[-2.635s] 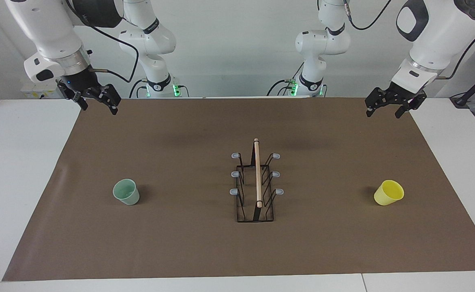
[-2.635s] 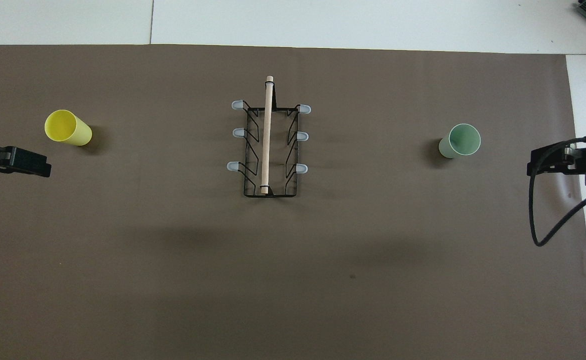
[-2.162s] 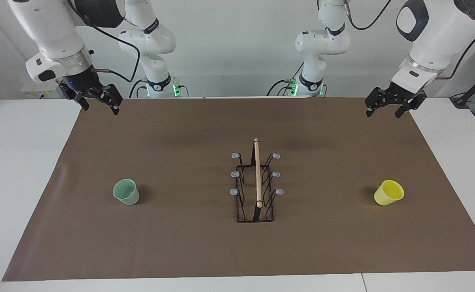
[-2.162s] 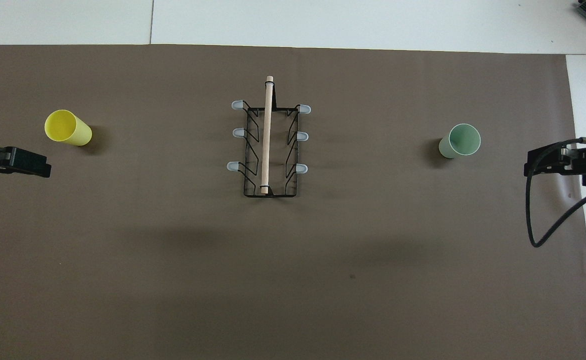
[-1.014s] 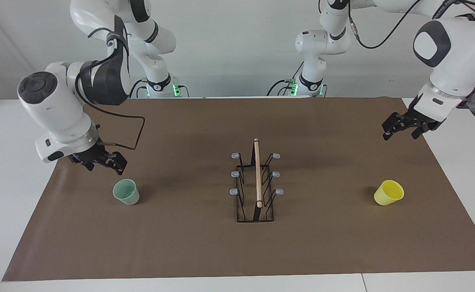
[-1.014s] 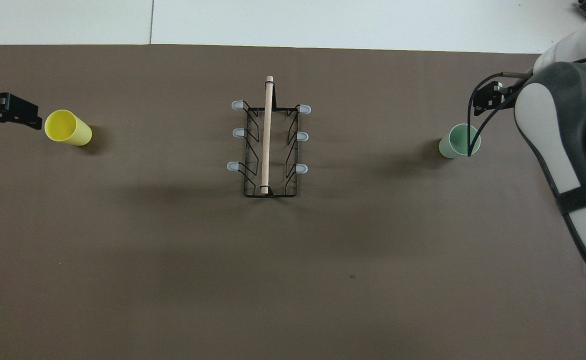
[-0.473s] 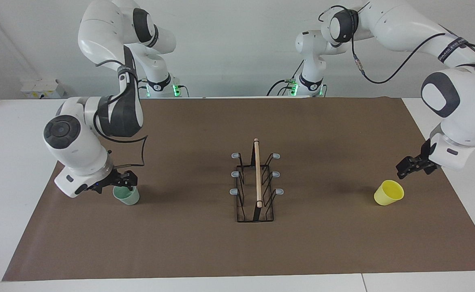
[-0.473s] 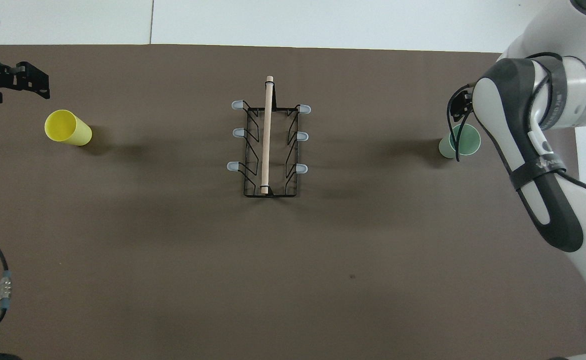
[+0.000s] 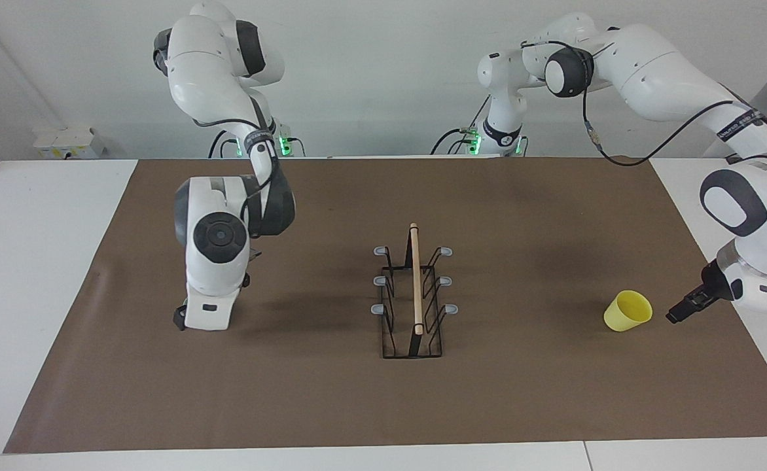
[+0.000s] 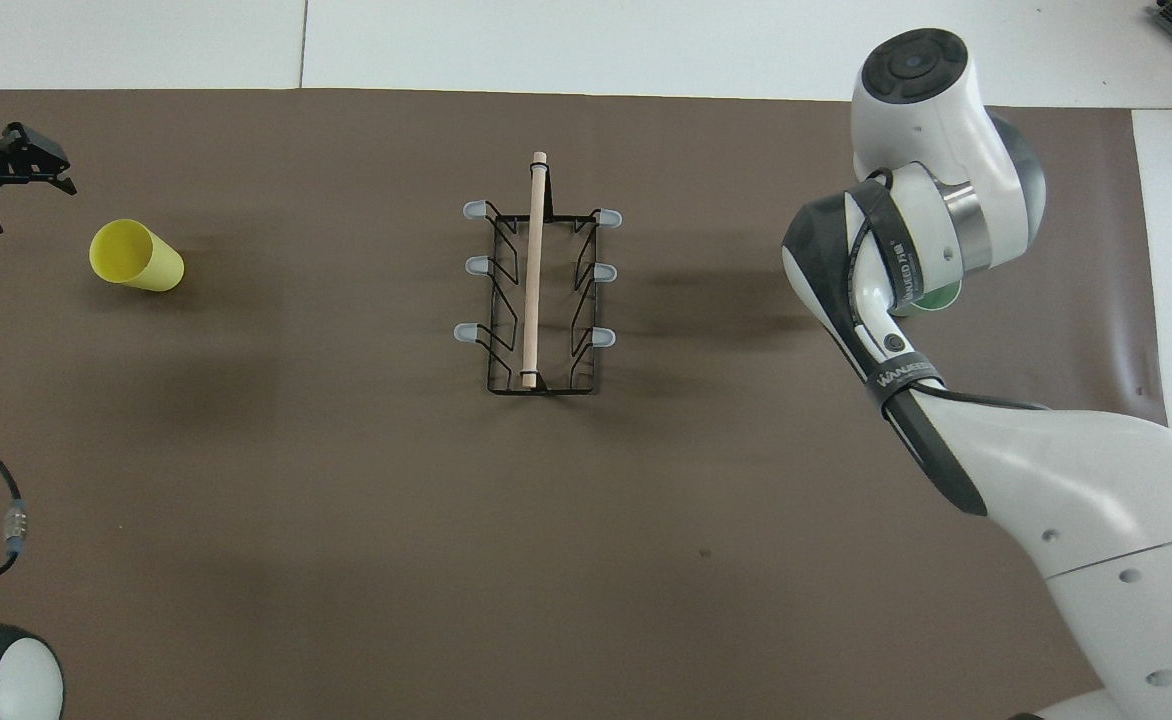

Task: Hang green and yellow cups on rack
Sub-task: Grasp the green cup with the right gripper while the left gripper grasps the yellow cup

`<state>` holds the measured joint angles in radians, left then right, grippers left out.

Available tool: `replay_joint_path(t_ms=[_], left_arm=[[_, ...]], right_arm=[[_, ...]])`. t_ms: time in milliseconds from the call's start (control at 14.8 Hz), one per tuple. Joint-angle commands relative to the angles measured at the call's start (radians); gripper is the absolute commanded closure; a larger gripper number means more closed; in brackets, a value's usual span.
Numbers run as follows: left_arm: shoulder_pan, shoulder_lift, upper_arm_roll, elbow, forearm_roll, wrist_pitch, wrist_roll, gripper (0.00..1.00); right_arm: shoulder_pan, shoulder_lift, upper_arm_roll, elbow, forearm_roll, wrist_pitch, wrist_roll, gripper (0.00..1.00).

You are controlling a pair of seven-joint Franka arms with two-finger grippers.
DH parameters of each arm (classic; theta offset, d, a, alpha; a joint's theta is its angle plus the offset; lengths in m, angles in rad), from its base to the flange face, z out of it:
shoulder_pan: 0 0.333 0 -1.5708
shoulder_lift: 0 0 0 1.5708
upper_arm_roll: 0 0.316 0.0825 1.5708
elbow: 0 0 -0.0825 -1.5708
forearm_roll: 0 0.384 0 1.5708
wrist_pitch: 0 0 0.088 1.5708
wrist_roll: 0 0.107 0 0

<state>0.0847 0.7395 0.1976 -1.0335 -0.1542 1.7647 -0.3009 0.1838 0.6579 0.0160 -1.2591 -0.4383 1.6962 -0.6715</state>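
White walls and a white table with a brown mat (image 9: 331, 405) on it frame the scene, and the task has barely begun: the rack (image 9: 414, 297) stands in the middle of the mat with all 6 grey-tipped prongs bare, so both cups are yet to be hung. The yellow cup (image 9: 627, 311) stands upright toward the left arm's end of the table, its mouth open. The left hand (image 9: 681, 312) is still above the table near it, on the side away from the rack, apart from it; in the overhead view its fingers (image 10: 41, 165) stand parted and empty. The right hand (image 9: 179, 318) is still above the table, coming down near the green cup (image 10: 938, 297), toward the right arm's end of the table. The arm's wrist hides nearly all of that cup, only a sliver of rim showing from above, so whether that hand is open or already gripping cannot be told.
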Motion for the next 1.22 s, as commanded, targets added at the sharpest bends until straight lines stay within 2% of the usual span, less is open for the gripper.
replay_joint_path(t_ms=[0, 203, 405, 473, 676, 811, 878, 1014, 1149], left_arm=[[0.038, 0.053, 0.003, 0.039, -0.094, -0.004, -0.194, 0.06], [0.095, 0.107, -0.012, 0.044, -0.206, 0.009, -0.381, 0.06], [0.11, 0.107, -0.02, 0.023, -0.286, -0.002, -0.576, 0.06], [0.134, 0.104, -0.02, -0.006, -0.347, -0.004, -0.61, 0.06], [0.144, 0.077, -0.015, -0.063, -0.438, -0.031, -0.769, 0.06], [0.147, 0.034, 0.0, -0.126, -0.517, -0.088, -0.805, 0.06], [0.144, 0.015, 0.0, -0.188, -0.537, -0.088, -0.81, 0.06], [0.148, -0.031, 0.002, -0.302, -0.638, -0.047, -0.814, 0.06], [0.144, -0.075, 0.013, -0.419, -0.689, 0.008, -0.813, 0.06]], right_arm=[[0.019, -0.043, 0.015, -0.17, -0.13, 0.1, -0.149, 0.0], [0.04, -0.089, 0.041, -0.288, -0.297, 0.141, -0.212, 0.0], [0.049, -0.138, 0.044, -0.423, -0.469, 0.233, -0.241, 0.0], [0.049, -0.155, 0.044, -0.472, -0.521, 0.259, -0.241, 0.0], [0.056, -0.19, 0.044, -0.568, -0.643, 0.29, -0.235, 0.0], [0.048, -0.196, 0.042, -0.597, -0.675, 0.327, -0.227, 0.0], [0.045, -0.198, 0.042, -0.602, -0.694, 0.338, -0.227, 0.0], [0.022, -0.198, 0.042, -0.617, -0.718, 0.356, -0.2, 0.0], [0.014, -0.205, 0.042, -0.645, -0.769, 0.385, -0.162, 0.0]])
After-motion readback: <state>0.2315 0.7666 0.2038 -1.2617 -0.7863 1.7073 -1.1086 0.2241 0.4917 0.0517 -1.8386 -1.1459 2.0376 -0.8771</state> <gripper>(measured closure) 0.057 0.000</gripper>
